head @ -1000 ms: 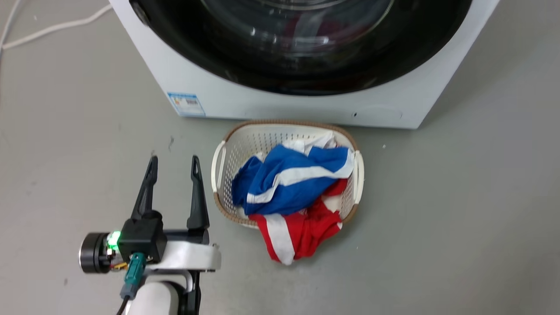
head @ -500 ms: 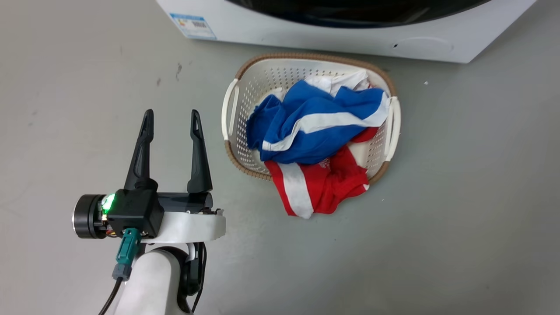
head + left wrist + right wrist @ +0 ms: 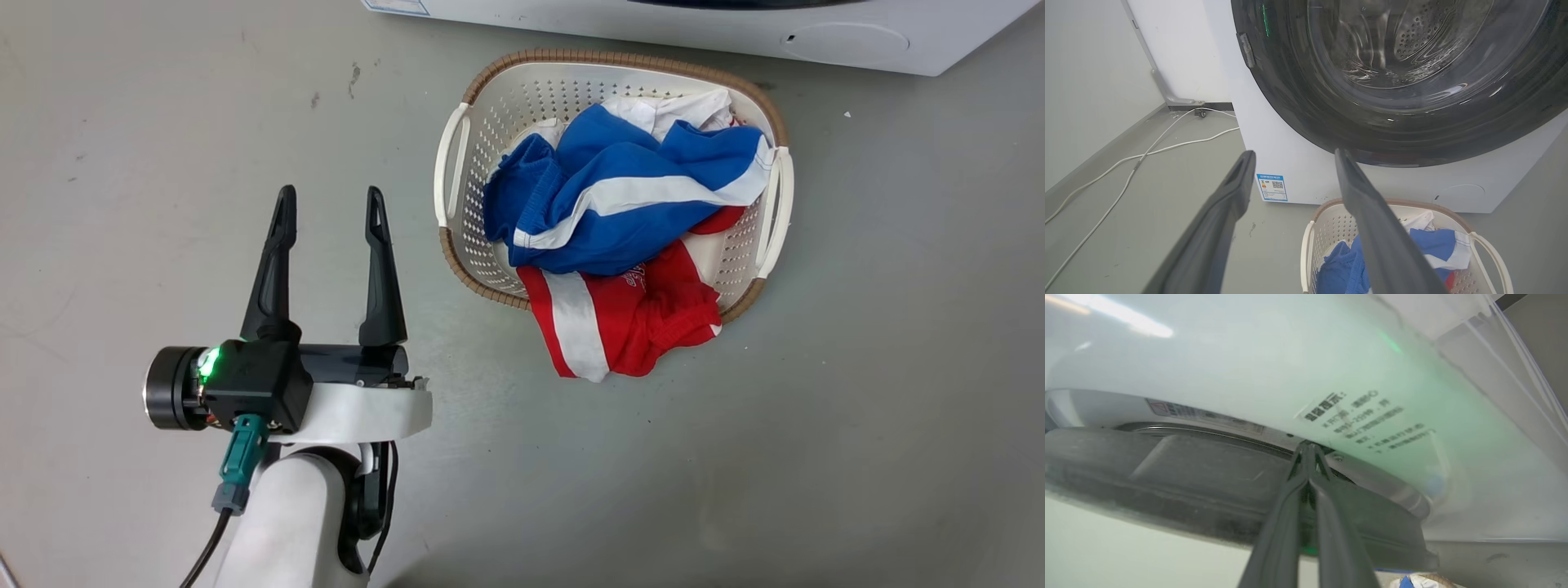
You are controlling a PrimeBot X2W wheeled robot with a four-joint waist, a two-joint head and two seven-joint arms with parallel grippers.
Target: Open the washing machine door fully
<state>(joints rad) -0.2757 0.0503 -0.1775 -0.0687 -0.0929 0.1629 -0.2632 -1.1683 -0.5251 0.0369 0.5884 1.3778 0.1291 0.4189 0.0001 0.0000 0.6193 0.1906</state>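
Washing machine door (image 3: 1298, 102) looks slightly ajar, glass facing out over the laundry basket (image 3: 490, 106). Right gripper (image 3: 1308, 446) fingers are pressed together, tips at the door's rim seam. Left gripper (image 3: 330, 196) fingers are spread, above the floor.

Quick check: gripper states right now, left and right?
Left gripper: open, empty.
Right gripper: shut, tips at the edge of the washing machine door; whether it grips it cannot be told.
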